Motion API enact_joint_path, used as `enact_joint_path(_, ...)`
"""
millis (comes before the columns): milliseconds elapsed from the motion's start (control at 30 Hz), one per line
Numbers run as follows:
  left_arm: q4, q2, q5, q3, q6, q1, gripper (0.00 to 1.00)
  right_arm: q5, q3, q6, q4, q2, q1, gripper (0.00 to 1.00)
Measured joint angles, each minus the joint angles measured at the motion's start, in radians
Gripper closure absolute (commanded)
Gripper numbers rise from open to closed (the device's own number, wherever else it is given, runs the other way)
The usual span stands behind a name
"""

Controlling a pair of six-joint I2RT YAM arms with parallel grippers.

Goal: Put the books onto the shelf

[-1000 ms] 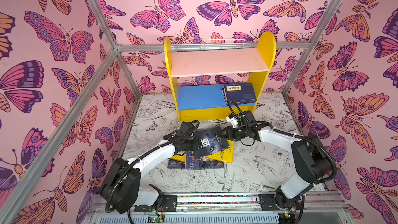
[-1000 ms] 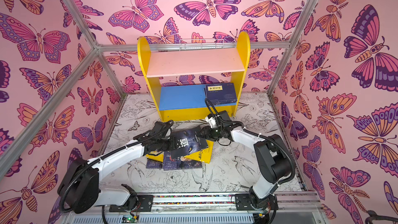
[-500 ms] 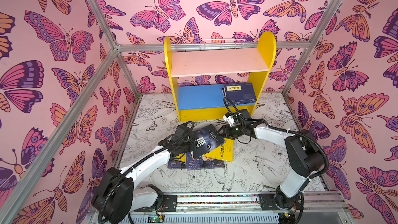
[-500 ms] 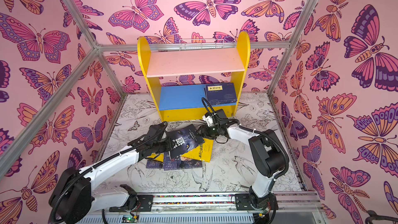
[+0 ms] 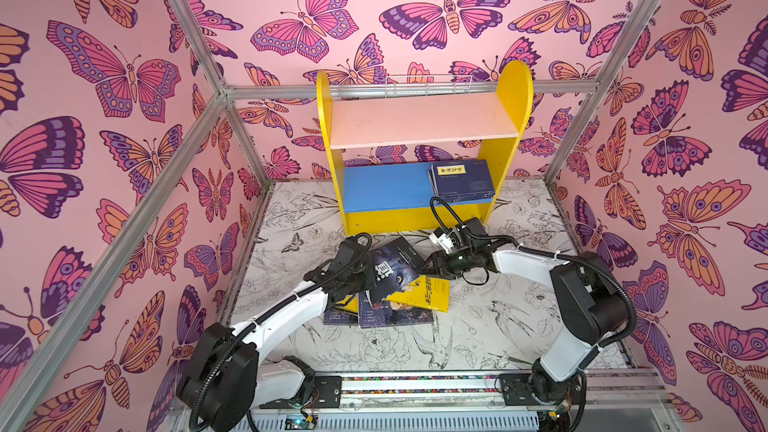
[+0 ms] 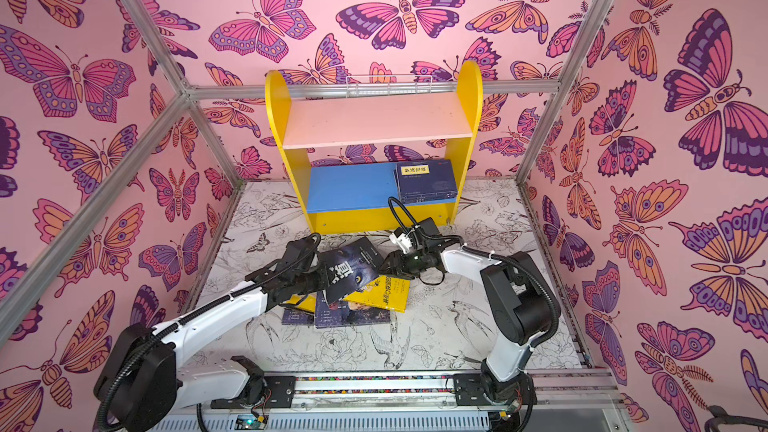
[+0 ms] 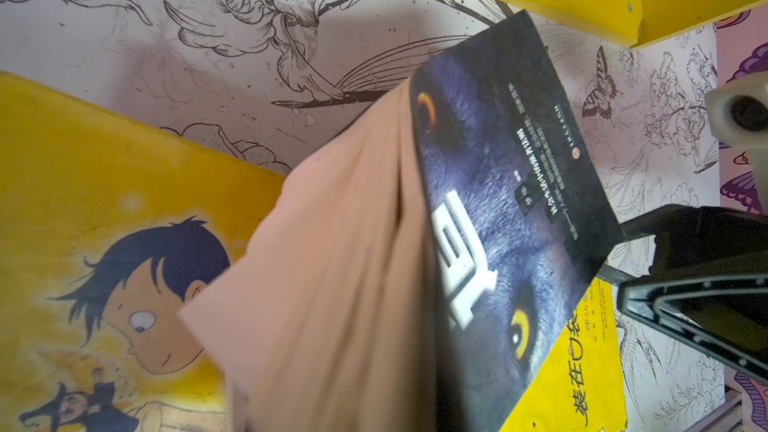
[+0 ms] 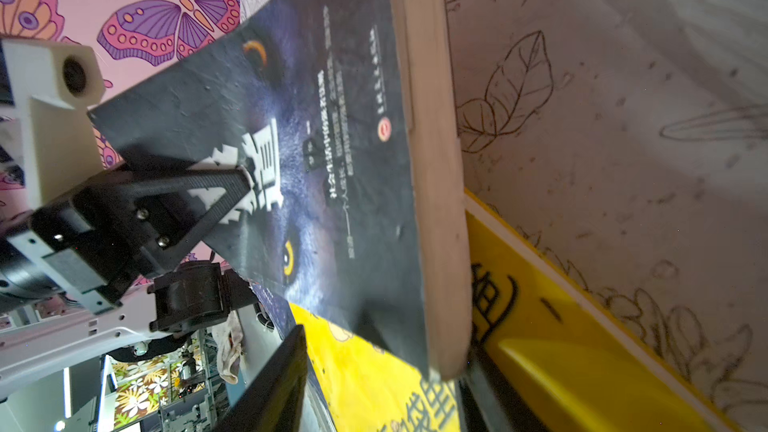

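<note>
**Wolf-eyed book held up in front of the shelf**

The shelf (image 5: 513, 118) stands at the back of the desk (image 5: 519, 326). Its lower blue board (image 5: 382, 189) carries a flat stack of navy books (image 5: 463, 180), the top one bearing a yellow title label. The stack sits at the right end, just beside the side panel.

In front of the shelf, the left end effector (image 5: 370, 280) is pinching a dark book (image 5: 395, 263) with yellow animal eyes on its cover. The book is tilted above the desk and its pages fan loose. The right end effector (image 5: 432, 268) has its jaws spread around the book's far corner; I cannot tell whether they touch it. Below, a yellow book (image 5: 428, 297) with a cartoon boy lies flat on some dark paperbacks (image 5: 395, 317).
</note>
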Motion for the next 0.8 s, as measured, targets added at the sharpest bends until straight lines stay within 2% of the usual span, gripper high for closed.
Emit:
enact_joint_path(133,0.001,0.001,0.001,0.000,0.000,0.007,1.00,-0.018,-0.003,0.078,0.115,0.029,0.000,0.56)
enact_joint_path(333,0.004,-0.002,0.001,-0.005,0.002,0.016,1.00,-0.016,-0.040,0.151,0.243,0.031,-0.003,0.75)
enact_joint_path(500,0.016,-0.031,-0.001,-0.027,0.008,0.019,1.00,-0.042,-0.069,0.219,0.356,0.030,-0.008,0.97)
enact_joint_path(567,0.014,-0.051,-0.006,-0.035,0.007,0.023,1.00,-0.049,-0.075,0.239,0.396,0.024,-0.006,1.00)
enact_joint_path(633,0.008,-0.079,-0.017,-0.040,0.006,0.023,0.81,-0.049,-0.092,0.252,0.435,0.013,-0.001,1.00)
enact_joint_path(800,-0.024,-0.188,-0.071,-0.055,-0.018,0.030,0.51,-0.041,-0.123,0.274,0.503,-0.060,0.008,1.00)
